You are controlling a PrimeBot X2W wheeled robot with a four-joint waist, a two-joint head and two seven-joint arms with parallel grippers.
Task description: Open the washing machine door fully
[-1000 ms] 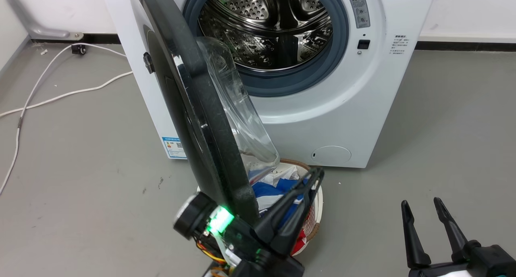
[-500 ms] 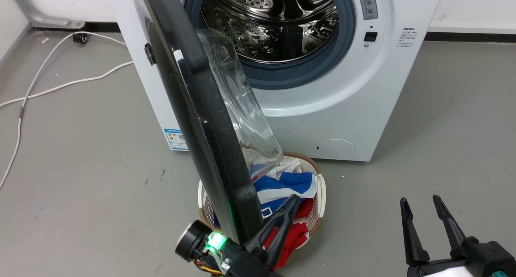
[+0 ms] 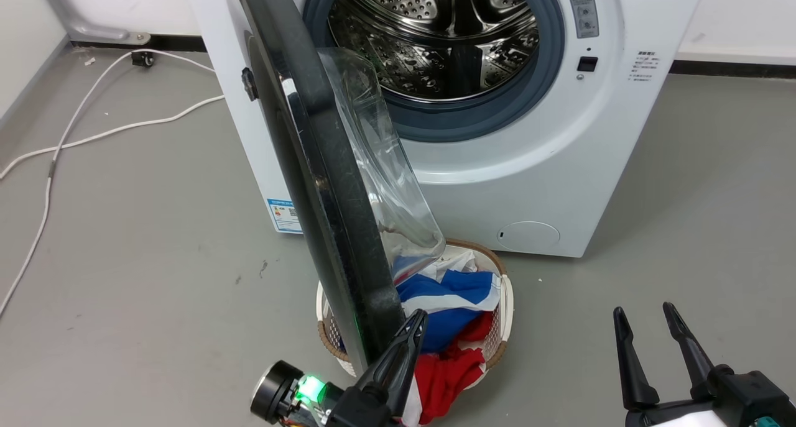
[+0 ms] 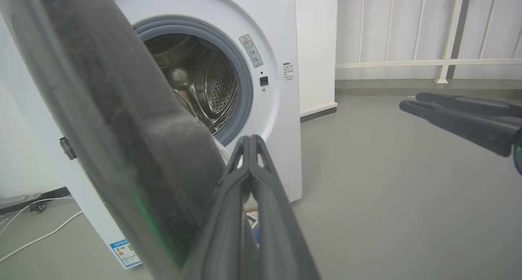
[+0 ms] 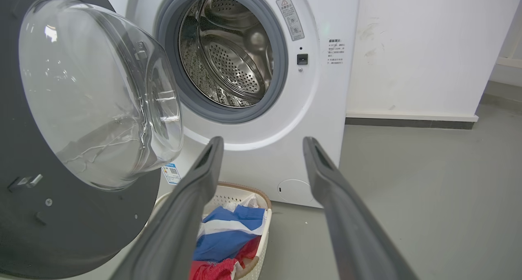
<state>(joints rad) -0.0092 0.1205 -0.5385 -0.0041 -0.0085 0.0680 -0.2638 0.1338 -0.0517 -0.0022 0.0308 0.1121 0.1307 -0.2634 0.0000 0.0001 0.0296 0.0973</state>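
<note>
Head view: the left gripper (image 3: 415, 320) is seen at the bottom edge w/ its two fingers pressed together and nothing between them. It is laid just beside the free rim of the washing machine door (image 3: 323, 166), on the inner, glass side. Contact can't be confirmed. The closed fingers are prob. meant as one stiff pusher, since a rim this thick is not easily pinched. The right gripper (image 3: 643, 315) is held low at the right, fingers apart and empty, well clear of the door. It is judged to be parked out of the swing path. Behind the left fingers a laundry basket (image 3: 507, 303) of red, white and blue clothes (image 3: 448, 309) is set on the floor (image 3: 155, 259) by the door's lower rim, presumably for loading, so any low sweep is constrained. The door is hinged at the machine's left and stands approx. square to the white front (image 3: 516, 184), its clear bowl (image 3: 385, 166) turned to the right. It is thus taken as about half open, and more outward swing is needed. Beyond, the steel drum (image 3: 435, 35) is exposed inside its grey seal (image 3: 547, 73).
</note>
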